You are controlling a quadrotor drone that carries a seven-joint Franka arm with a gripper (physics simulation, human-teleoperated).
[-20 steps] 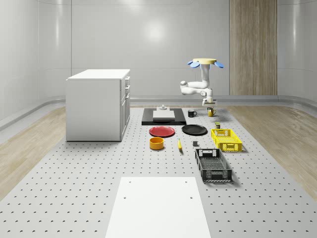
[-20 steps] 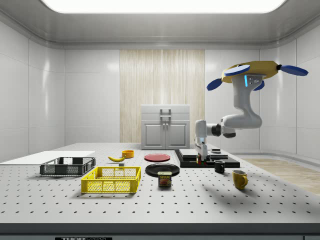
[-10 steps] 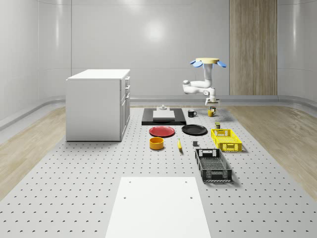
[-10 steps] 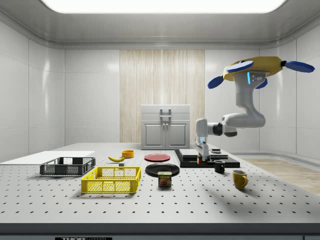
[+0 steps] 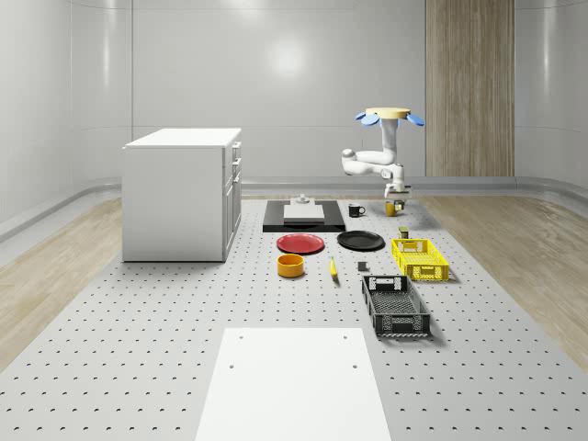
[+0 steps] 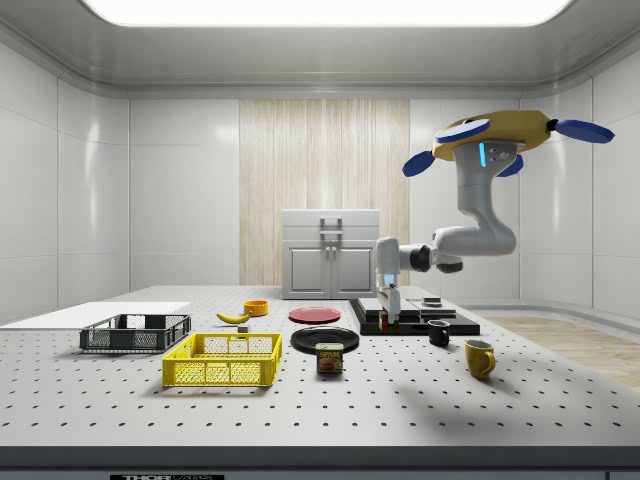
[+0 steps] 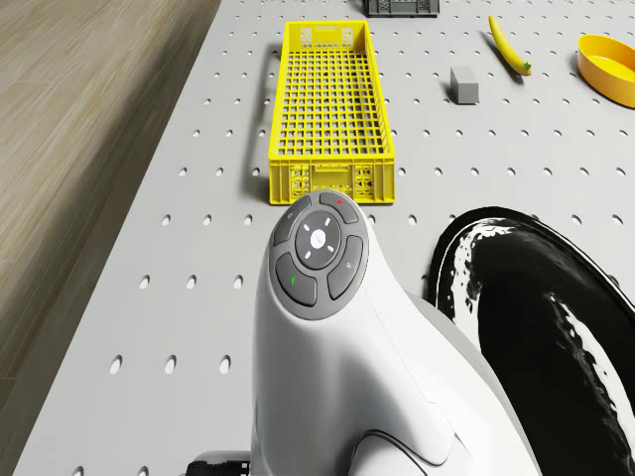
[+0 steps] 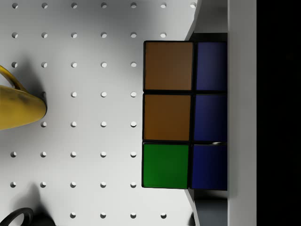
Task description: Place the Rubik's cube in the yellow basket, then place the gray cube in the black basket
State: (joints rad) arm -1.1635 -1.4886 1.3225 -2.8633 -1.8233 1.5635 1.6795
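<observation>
The drone (image 5: 390,116) (image 6: 495,135) hovers over the far right part of the table, its arm bent downward. The gripper (image 6: 386,312) is shut on the Rubik's cube (image 8: 183,115) (image 6: 384,325), held just above the table near the mugs. In the wrist view the cube shows brown, green and blue faces. The yellow basket (image 5: 420,258) (image 6: 222,360) (image 7: 332,109) stands nearer the front, and the black basket (image 5: 395,305) (image 6: 135,332) sits in front of it. The small gray cube (image 5: 362,267) (image 7: 463,84) lies on the table beside the yellow basket.
A yellow mug (image 6: 480,358) (image 8: 19,108) and a black mug (image 6: 439,333) stand close to the gripper. A black plate (image 5: 360,241) (image 7: 556,317), red plate (image 5: 300,243), yellow bowl (image 5: 291,265), banana (image 7: 506,45), can (image 6: 329,358), black tray (image 5: 303,216) and white cabinet (image 5: 182,193) occupy the table.
The drone and arm have shifted toward the side view's left, carrying the Rubik's cube from near the black mug toward the black plate. The grip on the cube is unchanged.
</observation>
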